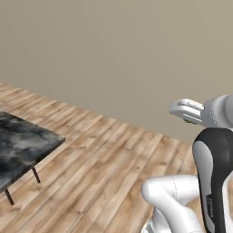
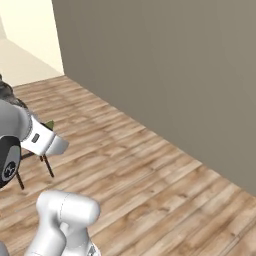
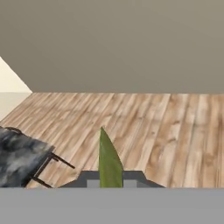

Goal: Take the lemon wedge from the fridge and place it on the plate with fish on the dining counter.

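Note:
In the hand view the lemon wedge, a thin yellowish-green pointed sliver, stands upright between my gripper's dark tips, which are shut on it. From the left base view my gripper hangs in the air over the wooden floor, to the right of the dining counter. That counter is black marble with pale veins on black legs, and its corner also shows in the hand view at lower left. The right base view shows my gripper with a green tip of the wedge beside it. The plate and the fridge are out of view.
A plain grey-beige wall runs across ahead, and it lies along the right side in the right base view. Bare wooden floor stretches between me, the counter and the wall. The counter's thin black legs stand well away from my arm.

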